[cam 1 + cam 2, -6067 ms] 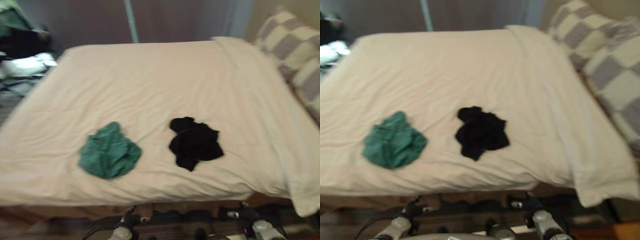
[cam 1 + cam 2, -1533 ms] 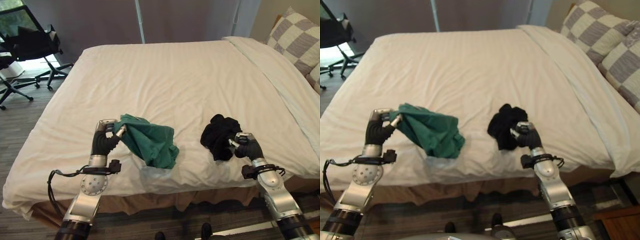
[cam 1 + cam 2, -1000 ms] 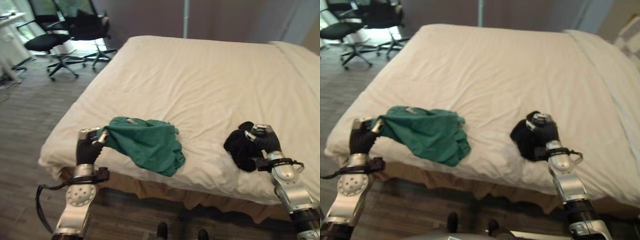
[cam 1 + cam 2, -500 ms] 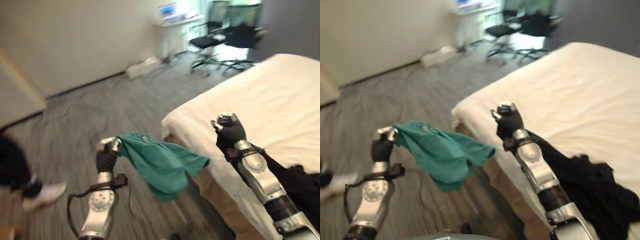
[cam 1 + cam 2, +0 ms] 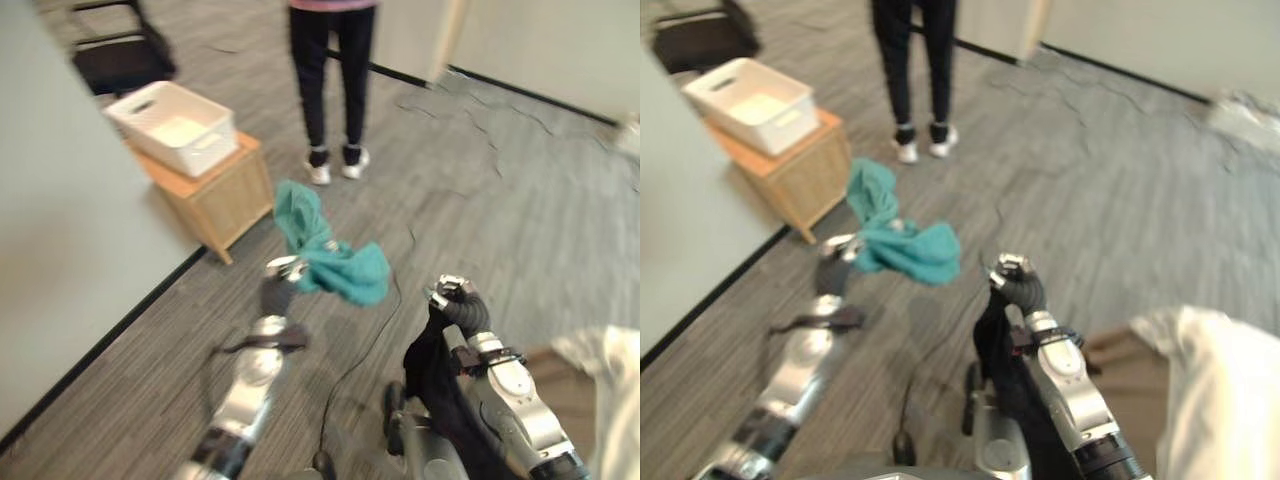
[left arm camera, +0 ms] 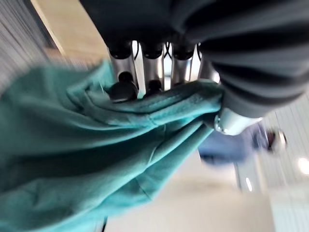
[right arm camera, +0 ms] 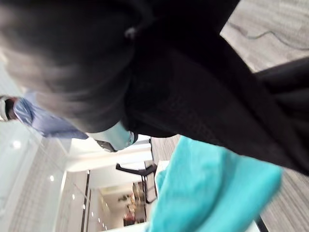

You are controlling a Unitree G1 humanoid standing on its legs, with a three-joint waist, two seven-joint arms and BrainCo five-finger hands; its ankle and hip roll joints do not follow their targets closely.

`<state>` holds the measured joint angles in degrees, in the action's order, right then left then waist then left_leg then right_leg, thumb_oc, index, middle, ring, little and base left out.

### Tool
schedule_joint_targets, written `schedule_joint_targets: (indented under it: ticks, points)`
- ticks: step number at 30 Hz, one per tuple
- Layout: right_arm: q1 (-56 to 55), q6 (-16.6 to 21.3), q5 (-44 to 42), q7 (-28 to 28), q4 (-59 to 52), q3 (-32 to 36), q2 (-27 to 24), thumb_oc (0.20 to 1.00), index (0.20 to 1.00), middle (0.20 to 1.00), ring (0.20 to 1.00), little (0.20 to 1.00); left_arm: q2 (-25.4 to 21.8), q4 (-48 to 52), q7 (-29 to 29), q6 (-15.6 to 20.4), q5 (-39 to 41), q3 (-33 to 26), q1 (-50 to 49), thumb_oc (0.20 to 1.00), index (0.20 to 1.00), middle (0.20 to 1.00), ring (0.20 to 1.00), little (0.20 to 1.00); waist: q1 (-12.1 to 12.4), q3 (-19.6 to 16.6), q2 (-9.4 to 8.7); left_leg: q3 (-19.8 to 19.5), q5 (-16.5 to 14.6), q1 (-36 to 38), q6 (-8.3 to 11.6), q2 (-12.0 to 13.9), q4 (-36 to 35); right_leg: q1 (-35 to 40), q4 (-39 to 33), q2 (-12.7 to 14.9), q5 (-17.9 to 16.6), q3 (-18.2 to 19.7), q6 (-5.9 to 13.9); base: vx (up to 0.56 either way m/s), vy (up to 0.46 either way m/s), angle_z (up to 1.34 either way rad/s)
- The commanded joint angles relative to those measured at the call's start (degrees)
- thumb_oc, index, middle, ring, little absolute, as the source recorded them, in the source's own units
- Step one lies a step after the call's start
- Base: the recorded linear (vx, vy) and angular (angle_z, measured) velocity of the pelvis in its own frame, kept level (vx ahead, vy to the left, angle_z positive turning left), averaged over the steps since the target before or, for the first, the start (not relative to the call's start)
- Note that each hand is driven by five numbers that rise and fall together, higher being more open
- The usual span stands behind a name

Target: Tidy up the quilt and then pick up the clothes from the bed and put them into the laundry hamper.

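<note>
Clothes riding in both hands now. Left hand (image 5: 275, 295) clenching green garment (image 5: 335, 262), soft, light, drooping over floor, bunched fold giving best hold. Right hand (image 5: 455, 305) curling round black garment (image 5: 432, 365), limp, hanging. Hamper (image 5: 172, 122) waiting far left, beside person (image 5: 330, 80).

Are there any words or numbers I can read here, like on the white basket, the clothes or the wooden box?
None can be read.
White basket: plain, no print shows.
Wooden box: plain.
Green garment in the left robot hand: no label shows.
Black garment in the right robot hand: no print shows.
</note>
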<state>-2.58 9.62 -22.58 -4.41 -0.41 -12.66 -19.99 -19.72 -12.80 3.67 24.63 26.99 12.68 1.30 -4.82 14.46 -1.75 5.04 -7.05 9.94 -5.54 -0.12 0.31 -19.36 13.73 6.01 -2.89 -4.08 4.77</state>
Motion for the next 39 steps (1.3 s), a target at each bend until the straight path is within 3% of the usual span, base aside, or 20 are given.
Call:
schedule_joint_targets:
  ticks: [1, 4, 8, 12, 13, 18, 20, 21, 23, 24, 25, 26, 27, 29, 30, 32, 33, 35, 36, 39]
  points:
    - [5.4, 4.6, -1.0, 1.4, 2.6, 3.1, -0.6, 0.200, 0.200, 0.200, 0.200, 0.200, 0.3, -1.1, -4.9, 4.3, 6.1, -0.9, 4.3, 0.200, 0.200, 0.200, 0.200, 0.200, 0.3, -3.3, 0.31, -2.9, 1.7, 1.5, 4.13, -1.1, -3.8, 14.1, -11.0, -1.3, -3.2, -3.9, 2.40, 0.20, -0.179, 1.09]
    - [5.4, 4.9, -0.4, 2.1, 8.0, 2.6, 0.4, 0.200, 0.200, 0.200, 0.200, 0.200, 1.5, -2.6, -5.7, 3.3, 4.1, -2.3, 3.5, 0.200, 0.200, 0.200, 0.200, 0.200, 2.7, -4.5, -0.20, -1.6, 1.5, -0.3, 5.01, -1.6, -0.8, 20.6, -15.0, -1.2, -2.0, -6.6, 0.91, 0.18, -0.083, -0.05]
    - [4.2, 4.4, -0.1, 1.5, 8.1, 3.1, 0.9, 0.200, 0.200, 0.200, 0.200, 0.200, 2.9, -3.9, -6.8, 2.2, 3.2, -2.6, 3.4, 0.200, 0.200, 0.200, 0.200, 0.200, 2.6, -5.3, 0.00, 3.2, 3.6, 0.3, 6.05, 1.0, -3.9, 23.3, -15.7, -0.2, -0.5, -10.4, 0.84, 0.09, 0.013, 0.10]
    - [3.6, 4.5, 0.7, 1.8, 7.9, 3.6, 0.7, 0.200, 0.200, 0.200, 0.200, 0.200, 2.8, -3.4, -6.6, 2.2, 1.9, -3.0, 2.4, 0.200, 0.200, 0.200, 0.200, 0.200, 2.8, -5.7, -0.04, 3.6, 4.3, 0.7, 6.56, 2.3, -5.0, 24.8, -15.9, -0.1, 0.3, -10.3, 0.80, 0.11, 0.029, 0.09]
    - [0.6, 2.6, 3.4, 1.1, 20.7, 2.5, 2.3, 0.200, 0.200, 0.200, 0.200, 0.200, 6.2, -23.4, -2.3, -0.6, -0.6, 0.7, 1.6, 0.200, 0.200, 0.200, 0.200, 0.200, 3.1, -3.6, -0.37, 6.3, 6.7, -6.9, 5.38, 2.5, -5.3, 18.7, -9.6, -2.1, 4.3, -12.1, 0.63, 0.08, -0.028, -0.07]
    - [1.0, 5.0, 2.5, 4.9, 17.9, 1.5, 1.5, 0.200, 0.200, 0.200, 0.200, 0.200, 5.7, -20.6, -1.6, 0.1, 2.3, -0.4, 0.2, 0.200, 0.200, 0.200, 0.200, 0.200, 3.6, -4.0, -1.40, 6.9, 4.8, -6.2, 6.11, 2.0, -1.5, 21.6, -13.5, -2.5, 3.5, -12.4, -0.14, 0.09, -0.195, -0.52]
    - [1.7, 4.5, 1.9, 5.0, 16.8, 1.2, 0.8, 0.200, 0.200, 0.200, 0.200, 0.200, 5.4, -20.7, -1.6, 0.5, 2.5, -0.1, 0.5, 0.200, 0.200, 0.200, 0.200, 0.200, 3.5, -3.8, -2.14, 7.1, 3.3, -7.9, 6.22, 2.0, 4.3, 21.6, -13.2, -2.3, 3.7, -11.9, -1.02, 0.08, -0.268, -0.64]
    - [3.2, 4.4, 1.6, 4.7, 16.1, 0.5, -0.2, 0.200, 0.200, 0.200, 0.200, 0.200, 5.5, -20.8, -0.8, 1.2, 2.5, 0.3, 1.0, 0.200, 0.200, 0.200, 0.200, 0.200, 3.9, -2.8, -3.36, 6.4, 3.9, -11.3, 6.57, 3.3, 17.1, 22.4, -12.8, -2.1, 4.0, -11.5, -2.75, 0.13, -0.337, -0.34]
    - [4.5, 4.7, 1.1, 4.4, 16.2, -0.1, -0.6, 0.200, 0.200, 0.200, 0.200, 0.200, 5.7, -20.6, -0.7, 1.6, 2.1, 0.2, 1.1, 0.200, 0.200, 0.200, 0.200, 0.200, 4.8, -2.0, -3.92, 4.6, 6.6, -15.7, 7.28, 4.5, 28.8, 22.8, -12.5, -2.2, 4.2, -11.2, -4.09, 0.17, -0.346, -0.37]
    - [5.5, 5.3, 1.5, 4.7, 16.6, -0.4, -0.9, 0.200, 0.200, 0.200, 0.200, 0.200, 5.9, -19.5, -0.4, 1.3, 1.4, -0.3, 0.5, 0.200, 0.200, 0.200, 0.200, 0.200, 6.2, -1.0, -3.97, 0.5, 8.6, -21.3, 7.36, 3.3, 38.8, 23.4, -12.1, -2.6, 4.2, -9.9, -5.17, 0.31, -0.226, -0.68]
    - [6.9, 5.4, 2.5, 6.0, 17.1, -0.6, -0.8, 0.200, 0.200, 0.200, 0.200, 0.200, 6.4, -17.9, 0.3, 0.8, 0.7, -0.9, -0.7, 0.200, 0.200, 0.200, 0.200, 0.200, 8.5, 0.1, -3.42, -3.3, 8.5, -25.8, 6.52, -2.5, 42.4, 24.2, -12.0, -2.8, 3.9, -7.2, -5.04, 0.27, -0.155, -0.83]
    - [6.9, 5.4, 2.5, 6.0, 17.1, -0.6, -0.7, 0.200, 0.200, 0.200, 0.200, 0.200, 6.4, -17.9, 0.3, 0.8, 0.7, -0.9, -0.7, 0.200, 0.200, 0.200, 0.200, 0.200, 8.5, 0.1, -3.44, -3.3, 8.5, -25.8, 6.52, -2.5, 42.3, 24.1, -12.0, -2.8, 3.9, -7.2, -5.04, 0.41, -0.030, -1.35]
    - [8.6, 5.1, 4.0, 7.1, 16.7, -1.6, -0.1, 0.200, 0.200, 0.200, 0.200, 0.200, 6.6, -16.5, 1.9, 0.9, -0.8, -1.5, -2.1, 0.200, 0.200, 0.200, 0.200, 0.200, 10.9, 1.0, -2.29, -4.7, 9.1, -27.0, 5.95, -6.9, 37.2, 25.6, -12.7, -3.9, 4.0, -4.8, -4.51, 0.44, 0.012, -1.56]
    - [9.4, 4.3, 5.1, 7.7, 14.8, -2.3, 0.3, 0.200, 0.200, 0.200, 0.200, 0.200, 6.2, -15.7, 2.6, 1.4, -0.9, -1.8, -3.5, 0.200, 0.200, 0.200, 0.200, 0.200, 12.5, 1.3, -1.32, -5.0, 10.7, -25.8, 5.82, -8.3, 27.4, 27.8, -14.1, -5.4, 4.7, -3.5, -4.30, 0.66, 0.022, -1.64]
    - [9.6, 3.8, 5.7, 6.9, 12.7, -2.9, 0.1, 0.200, 0.200, 0.200, 0.200, 0.200, 5.8, -16.3, 1.9, 1.6, 0.2, -1.8, -3.7, 0.200, 0.200, 0.200, 0.200, 0.200, 12.9, 0.3, 0.19, -1.3, 12.2, -24.4, 5.70, -6.9, 13.4, 29.8, -15.2, -6.8, 5.4, -4.1, -3.80, 0.79, 0.021, -1.67]
    - [9.0, 4.2, 6.6, 5.9, 10.7, -3.8, 0.0, 0.200, 0.200, 0.200, 0.200, 0.200, 5.5, -17.5, 1.3, 2.4, 0.9, -1.2, -3.4, 0.200, 0.200, 0.200, 0.200, 0.200, 12.6, -0.9, 1.81, 4.3, 17.2, -25.0, 6.59, -4.7, 3.5, 32.9, -15.7, -7.8, 6.4, -5.5, -3.35, 0.83, 0.059, -0.36]
    - [8.3, 4.7, 6.9, 5.3, 9.4, -4.2, -0.2, 0.200, 0.200, 0.200, 0.200, 0.200, 5.5, -18.1, 0.7, 3.0, 1.3, -0.9, -3.1, 0.200, 0.200, 0.200, 0.200, 0.200, 12.3, -1.2, 2.16, 7.7, 20.2, -25.5, 7.41, -3.8, 0.6, 34.9, -15.5, -7.8, 7.6, -7.0, -3.14, 0.69, 0.087, 0.82]
    - [8.2, 5.1, 6.3, 3.5, 7.8, -4.3, -1.1, 0.200, 0.200, 0.200, 0.200, 0.200, 4.8, -17.3, 0.0, 2.2, 1.9, -0.9, -2.8, 0.200, 0.200, 0.200, 0.200, 0.200, 11.8, -2.3, 1.65, 13.2, 18.1, -25.4, 7.21, -3.0, -3.0, 38.8, -13.2, -5.9, 11.6, -9.1, -1.40, 0.88, 0.156, 0.52]
    - [8.6, 5.1, 5.6, 3.3, 8.0, -4.1, -1.2, 0.200, 0.200, 0.200, 0.200, 0.200, 4.8, -16.5, 0.4, 1.6, 1.6, -1.0, -3.0, 0.200, 0.200, 0.200, 0.200, 0.200, 12.3, -3.0, 1.60, 13.0, 17.9, -25.1, 6.63, -3.4, -4.4, 40.0, -11.9, -5.8, 11.7, -8.6, -0.77, 0.84, 0.174, 0.53]
    - [10.2, 5.3, 4.1, 3.3, 9.6, -2.4, -0.8, 0.200, 0.200, 0.200, 0.200, 0.200, 4.4, -14.6, 1.3, -0.9, 1.3, -1.6, -3.3, 0.200, 0.200, 0.200, 0.200, 0.200, 14.9, -5.0, 0.62, 12.6, 17.5, -23.6, 3.08, -5.1, -4.5, 40.9, -1.3, -4.2, 4.8, -7.3, 3.29, 0.64, 0.155, 0.22]
